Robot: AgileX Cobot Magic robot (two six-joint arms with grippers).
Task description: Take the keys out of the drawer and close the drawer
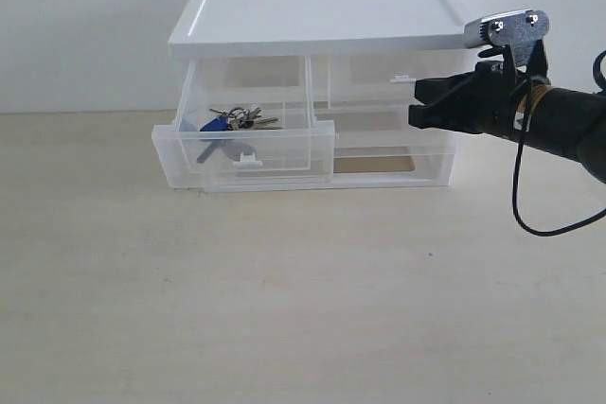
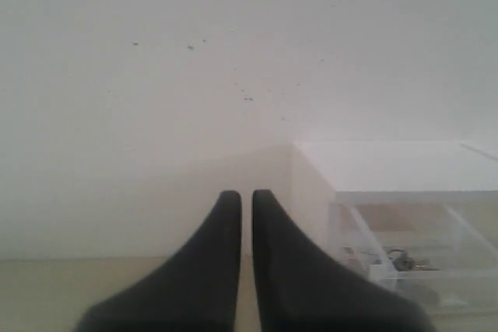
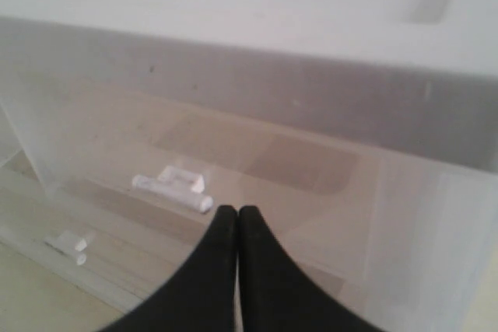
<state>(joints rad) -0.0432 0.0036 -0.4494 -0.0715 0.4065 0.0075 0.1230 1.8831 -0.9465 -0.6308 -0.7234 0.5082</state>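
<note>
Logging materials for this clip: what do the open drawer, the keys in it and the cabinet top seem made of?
The drawer looks like clear glossy plastic: the keys show through its front wall. The keys look like silvery metal; their blue fob is probably plastic. The cabinet top seems opaque white plastic, smooth, though painted board cannot be excluded.

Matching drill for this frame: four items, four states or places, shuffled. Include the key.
Items
1. keys
2. left half-width drawer
3. right half-width drawer
4. right gripper

States or places
A. pushed in
B. pulled out
C. shut, holding nothing, at the right end of the cabinet
D. lying inside a drawer

Pairs: 1-D, 2-B, 3-A, 4-C
</note>
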